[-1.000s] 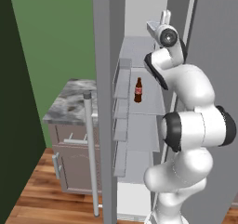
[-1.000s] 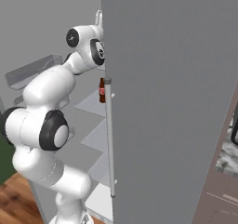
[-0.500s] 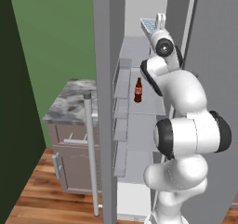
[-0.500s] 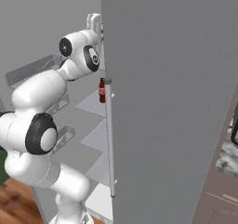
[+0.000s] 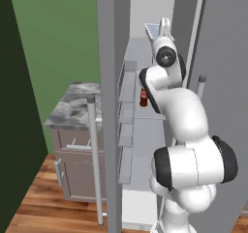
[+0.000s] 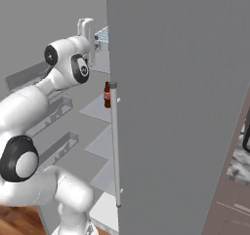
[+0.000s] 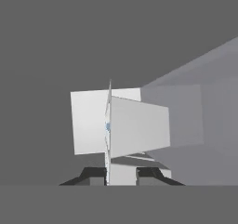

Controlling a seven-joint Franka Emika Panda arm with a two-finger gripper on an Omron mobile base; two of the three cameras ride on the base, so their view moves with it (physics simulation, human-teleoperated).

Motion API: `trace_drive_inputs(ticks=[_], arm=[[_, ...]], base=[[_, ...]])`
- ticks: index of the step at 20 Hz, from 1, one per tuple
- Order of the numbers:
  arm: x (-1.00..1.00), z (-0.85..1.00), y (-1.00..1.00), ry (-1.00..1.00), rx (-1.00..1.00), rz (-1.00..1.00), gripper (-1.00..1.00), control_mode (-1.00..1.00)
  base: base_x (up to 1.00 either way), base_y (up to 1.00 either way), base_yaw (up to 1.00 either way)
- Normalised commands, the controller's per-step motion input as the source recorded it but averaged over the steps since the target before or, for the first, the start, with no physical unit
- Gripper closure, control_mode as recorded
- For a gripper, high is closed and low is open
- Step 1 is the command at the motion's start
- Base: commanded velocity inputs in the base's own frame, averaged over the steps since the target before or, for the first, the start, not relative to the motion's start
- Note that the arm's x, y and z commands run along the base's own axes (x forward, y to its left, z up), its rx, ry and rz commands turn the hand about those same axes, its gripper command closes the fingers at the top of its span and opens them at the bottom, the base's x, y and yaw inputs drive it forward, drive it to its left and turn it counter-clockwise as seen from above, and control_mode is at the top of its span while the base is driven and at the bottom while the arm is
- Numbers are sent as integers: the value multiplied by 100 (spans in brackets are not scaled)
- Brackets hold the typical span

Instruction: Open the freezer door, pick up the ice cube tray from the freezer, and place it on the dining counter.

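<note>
Ice cube tray point(image 5: 153, 30) sits high up in the freezer point(image 5: 145, 130), a pale white-and-blue slab tilted at the top of the compartment, with the end effector point(image 5: 160, 33) clamped narrowly on it. In the right base view the tray point(image 6: 101, 35) pokes out just right of the white hand, near the edge of the big grey door point(image 6: 180, 107). The hand view shows the tray point(image 7: 121, 125) edge-on between the dark fingertips point(image 7: 95, 174). Below and nearer, a brown bottle point(image 5: 143, 97) stands upright on a freezer shelf. The freezer door point(image 5: 109, 106) is swung open to the left, its long bar handle point(image 5: 94, 159) nearest me. Further left stands a marbled worktop point(image 5: 72, 106) over handled cabinets.
</note>
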Motion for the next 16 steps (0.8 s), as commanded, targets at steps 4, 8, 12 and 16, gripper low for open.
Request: trace_drive_inputs(ticks=[4,8,12,16], arm=[[-96,14,0,4,0,0,100,-100],[-100,23,0,9,0,0,100,-100],[-100,19,0,11,0,0,100,-100],[-99,7,0,11,-2,0,100,-100]], base=[[0,0,0],[0,0,0],[0,0,0],[0,0,0]])
